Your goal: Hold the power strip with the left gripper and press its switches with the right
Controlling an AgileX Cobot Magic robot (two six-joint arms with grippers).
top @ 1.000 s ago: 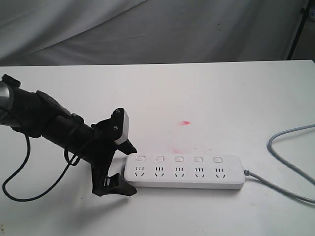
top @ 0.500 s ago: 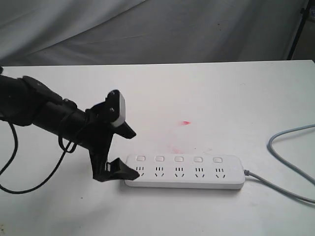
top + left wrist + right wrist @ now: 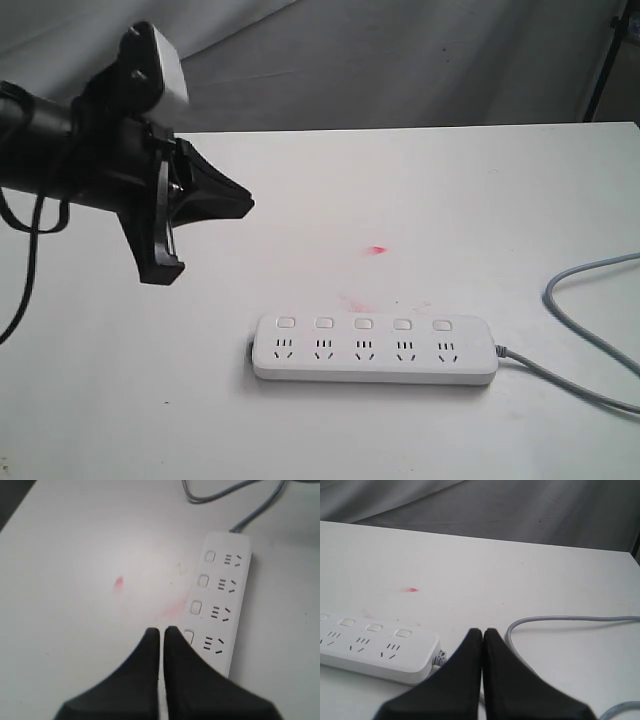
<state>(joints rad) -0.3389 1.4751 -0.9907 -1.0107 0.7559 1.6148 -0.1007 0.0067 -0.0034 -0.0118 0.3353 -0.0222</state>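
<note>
My left claw (image 3: 243, 205) hangs in the air over the left part of the desk (image 3: 450, 200), well apart from the power strip (image 3: 375, 350). Its two black wedge-shaped jaws are pressed together with only a hairline seam between them, gripping nothing. A small white rectangular module (image 3: 165, 70) rides on top of it, and a loose black cable (image 3: 25, 270) droops from the arm.

The power strip lies flat on the matte white desk, a long glossy white plastic bar with rounded corners. Five socket sets run along it, and its switches (image 3: 363, 324), small rounded-square buttons, sit in a row along the far edge, one above each socket. A grey cord (image 3: 580, 330) leaves the right end and curls back across the desk.

From my left wrist, the closed left claw (image 3: 161, 630) points over the near end of the strip (image 3: 220, 605), and four switches (image 3: 196, 608) show. A faint pink smear (image 3: 119, 583) marks the desk beside it.

My right claw (image 3: 482, 631) is also jaws-together and empty, near the cord end of the strip (image 3: 375, 647). The cord (image 3: 555, 620) loops just past its tips. Wrinkled grey cloth (image 3: 400, 60) hangs behind the desk.
</note>
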